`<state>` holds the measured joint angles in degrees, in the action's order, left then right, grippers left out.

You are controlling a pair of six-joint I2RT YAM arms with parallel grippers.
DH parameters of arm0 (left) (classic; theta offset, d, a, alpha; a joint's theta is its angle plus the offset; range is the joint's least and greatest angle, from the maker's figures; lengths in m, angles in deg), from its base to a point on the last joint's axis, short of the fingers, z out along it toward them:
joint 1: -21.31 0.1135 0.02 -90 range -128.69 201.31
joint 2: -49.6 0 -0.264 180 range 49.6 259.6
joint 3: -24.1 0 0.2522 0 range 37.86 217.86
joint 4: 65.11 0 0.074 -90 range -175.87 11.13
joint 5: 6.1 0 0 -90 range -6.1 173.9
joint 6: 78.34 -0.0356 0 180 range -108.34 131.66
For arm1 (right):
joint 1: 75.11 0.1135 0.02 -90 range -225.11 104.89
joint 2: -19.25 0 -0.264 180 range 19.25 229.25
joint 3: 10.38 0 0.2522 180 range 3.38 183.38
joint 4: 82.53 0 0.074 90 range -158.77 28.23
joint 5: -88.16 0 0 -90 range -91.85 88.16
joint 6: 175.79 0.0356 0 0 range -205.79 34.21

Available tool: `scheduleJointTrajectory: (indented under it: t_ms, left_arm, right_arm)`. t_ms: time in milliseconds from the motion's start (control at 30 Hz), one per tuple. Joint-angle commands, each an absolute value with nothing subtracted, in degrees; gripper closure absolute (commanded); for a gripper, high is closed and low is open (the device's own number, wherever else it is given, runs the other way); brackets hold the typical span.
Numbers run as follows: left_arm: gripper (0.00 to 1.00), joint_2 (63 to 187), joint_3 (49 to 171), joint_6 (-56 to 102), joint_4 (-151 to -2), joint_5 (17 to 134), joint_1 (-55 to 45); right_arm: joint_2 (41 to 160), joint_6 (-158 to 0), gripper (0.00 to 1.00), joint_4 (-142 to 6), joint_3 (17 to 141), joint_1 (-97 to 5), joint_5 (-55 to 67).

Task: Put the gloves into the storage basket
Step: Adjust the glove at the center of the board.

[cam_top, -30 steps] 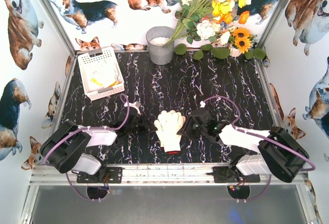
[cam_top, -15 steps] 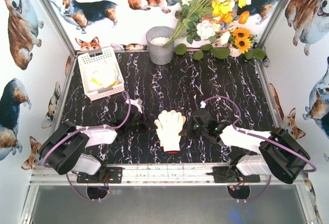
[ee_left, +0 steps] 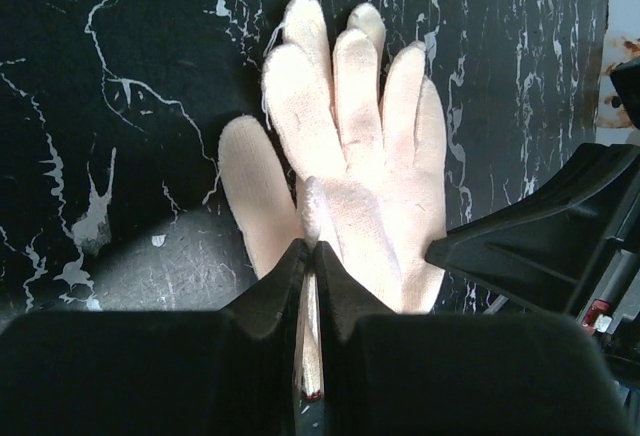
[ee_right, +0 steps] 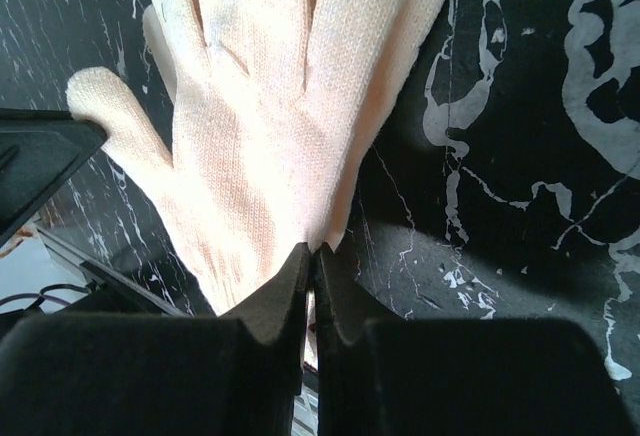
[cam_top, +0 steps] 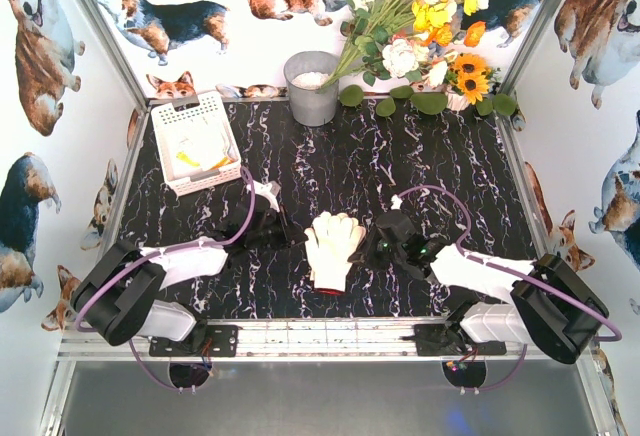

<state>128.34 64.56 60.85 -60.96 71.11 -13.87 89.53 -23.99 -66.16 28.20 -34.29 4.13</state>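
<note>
White knit gloves (cam_top: 333,246) lie stacked, fingers pointing away, on the black marble table near its front edge; a red-orange cuff edge (cam_top: 330,290) shows at their near end. My left gripper (cam_top: 292,239) is at their left side, shut on a fold of white glove (ee_left: 350,126) fabric. My right gripper (cam_top: 366,246) is at their right side, shut on the glove's (ee_right: 270,106) edge. The white storage basket (cam_top: 188,109) stands at the back left with white and yellow gloves (cam_top: 200,151) inside.
A grey metal bucket (cam_top: 312,86) stands at the back centre, beside a bunch of flowers (cam_top: 420,26) at the back right. Corgi-print walls close in the table on the left, the right and the back.
Both grippers have shut on the white gloves. The gloves and the left wrist have shifted slightly away from the near edge.
</note>
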Motion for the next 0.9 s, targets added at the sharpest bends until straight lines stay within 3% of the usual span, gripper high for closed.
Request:
scheduleJointTrajectory:
  t_ms: [0, 867]
  left_arm:
    - [1.0, 128.39, 66.42, 59.03, -62.27, 71.86, -14.02]
    - [1.0, 132.3, 71.51, 55.86, -63.34, 71.04, -11.09]
  right_arm:
    - [88.7, -24.53, 1.0, -67.38, 31.09, -34.32, 3.47]
    - [89.24, -25.67, 1.0, -68.17, 32.54, -34.32, 1.98]
